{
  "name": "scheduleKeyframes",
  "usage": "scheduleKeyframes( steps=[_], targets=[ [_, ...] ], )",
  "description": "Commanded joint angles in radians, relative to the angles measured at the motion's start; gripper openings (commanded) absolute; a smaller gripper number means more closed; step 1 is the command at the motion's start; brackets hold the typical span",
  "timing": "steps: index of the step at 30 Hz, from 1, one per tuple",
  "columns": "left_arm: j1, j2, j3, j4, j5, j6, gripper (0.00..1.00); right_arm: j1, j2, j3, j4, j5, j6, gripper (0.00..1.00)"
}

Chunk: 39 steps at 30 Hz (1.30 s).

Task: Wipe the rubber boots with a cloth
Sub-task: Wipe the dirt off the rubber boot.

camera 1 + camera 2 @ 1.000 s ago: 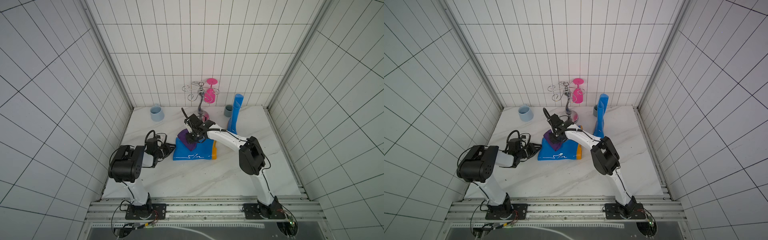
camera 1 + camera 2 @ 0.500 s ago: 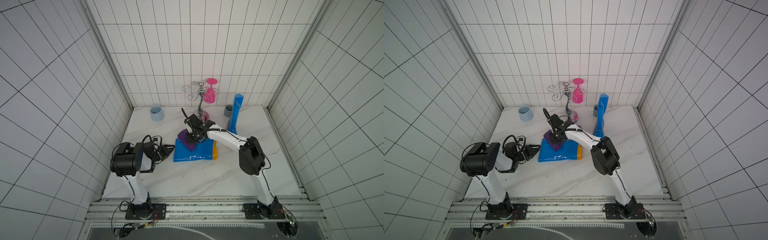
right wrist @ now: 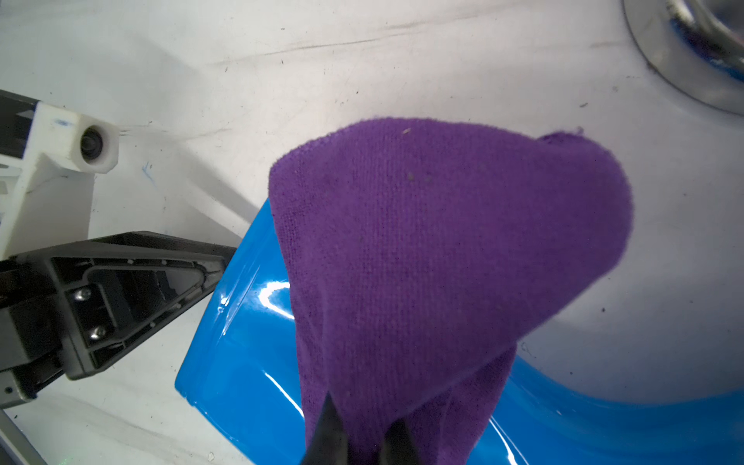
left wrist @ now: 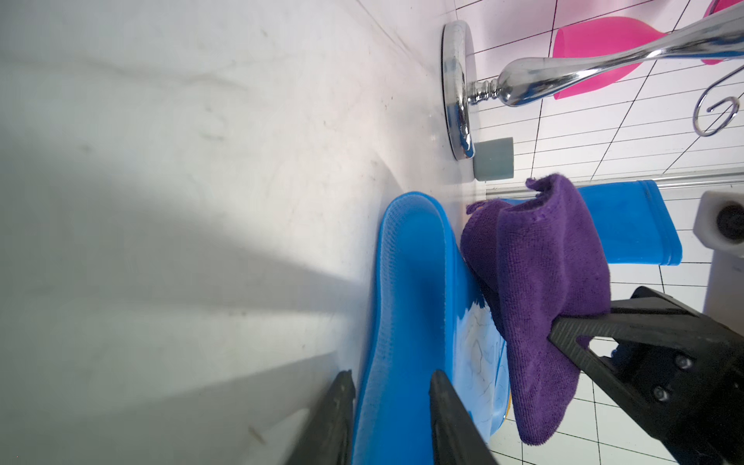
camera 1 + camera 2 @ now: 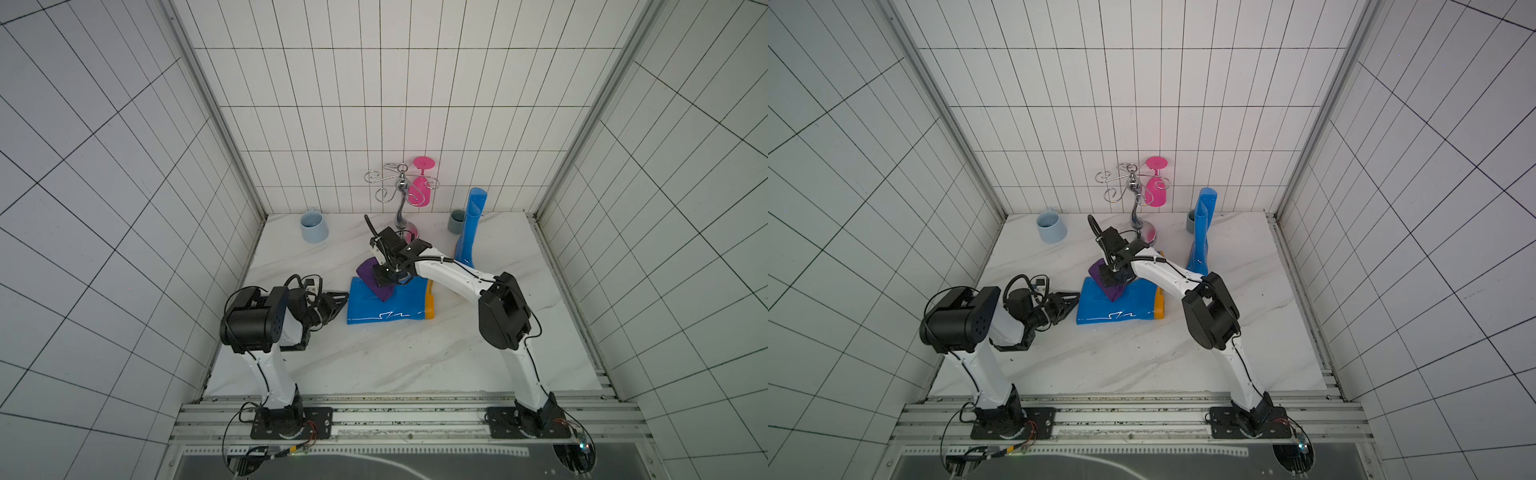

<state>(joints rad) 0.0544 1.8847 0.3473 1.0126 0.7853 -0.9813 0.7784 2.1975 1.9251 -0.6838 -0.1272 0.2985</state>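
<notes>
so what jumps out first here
A bright blue boot lies flat in the middle, and the right pincer holds a purple cloth on its shaft. Its twin stands upright at the back right. A pink glass hangs from a chrome rack by the back wall.

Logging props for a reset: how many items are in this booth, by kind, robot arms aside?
Rubber boots: 2
Cloth: 1
Cups: 2
Pink glass: 1
Chrome rack: 1
Total: 7
</notes>
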Motion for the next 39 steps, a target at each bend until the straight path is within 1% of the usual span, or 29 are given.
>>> scheduleKeyframes(
  steps=[1, 5, 8, 11, 14, 17, 19, 21, 22, 26, 28, 29, 30, 33, 39],
  targets=[
    [0.024, 0.031, -0.035, 0.089, 0.011, -0.045, 0.33, -0.007, -0.033, 0.067, 0.003, -0.008, -0.007, 0.00],
    [0.012, 0.054, -0.025, 0.139, 0.030, -0.066, 0.33, -0.007, -0.034, 0.063, 0.005, -0.008, -0.007, 0.00],
    [-0.009, 0.048, -0.001, 0.101, 0.033, -0.049, 0.33, -0.008, -0.035, 0.061, 0.004, -0.008, -0.006, 0.00],
    [-0.038, 0.018, 0.041, -0.042, 0.015, 0.012, 0.33, -0.010, -0.037, 0.066, 0.006, -0.009, -0.006, 0.00],
    [-0.071, -0.043, 0.090, -0.237, -0.024, 0.103, 0.33, -0.011, -0.040, 0.065, 0.006, -0.008, -0.004, 0.00],
    [-0.104, -0.109, 0.145, -0.456, -0.085, 0.205, 0.31, -0.012, -0.046, 0.065, 0.009, -0.012, -0.004, 0.00],
    [-0.113, -0.153, 0.166, -0.567, -0.135, 0.256, 0.29, -0.013, -0.051, 0.063, 0.010, -0.014, -0.004, 0.00],
    [-0.113, -0.176, 0.167, -0.615, -0.162, 0.277, 0.21, -0.014, -0.053, 0.063, 0.010, -0.016, -0.004, 0.00],
    [-0.113, -0.178, 0.169, -0.622, -0.162, 0.284, 0.18, -0.013, -0.053, 0.064, 0.010, -0.017, -0.004, 0.00],
    [-0.132, -0.141, 0.205, -0.652, -0.136, 0.305, 0.13, -0.012, -0.052, 0.062, 0.010, -0.024, -0.003, 0.00],
    [-0.157, -0.120, 0.237, -0.684, -0.131, 0.325, 0.07, -0.011, -0.049, 0.061, 0.012, -0.027, -0.001, 0.00],
    [-0.167, -0.116, 0.248, -0.695, -0.134, 0.332, 0.02, -0.010, -0.046, 0.064, 0.014, -0.029, 0.001, 0.00],
    [-0.169, -0.113, 0.253, -0.702, -0.135, 0.336, 0.00, -0.007, -0.045, 0.063, 0.014, -0.031, 0.002, 0.00],
    [-0.164, -0.108, 0.247, -0.691, -0.135, 0.330, 0.00, 0.003, -0.020, 0.088, -0.005, -0.046, 0.001, 0.00],
    [-0.157, -0.097, 0.239, -0.666, -0.128, 0.322, 0.00, 0.031, 0.087, 0.195, -0.078, -0.055, -0.006, 0.00]
  ],
)
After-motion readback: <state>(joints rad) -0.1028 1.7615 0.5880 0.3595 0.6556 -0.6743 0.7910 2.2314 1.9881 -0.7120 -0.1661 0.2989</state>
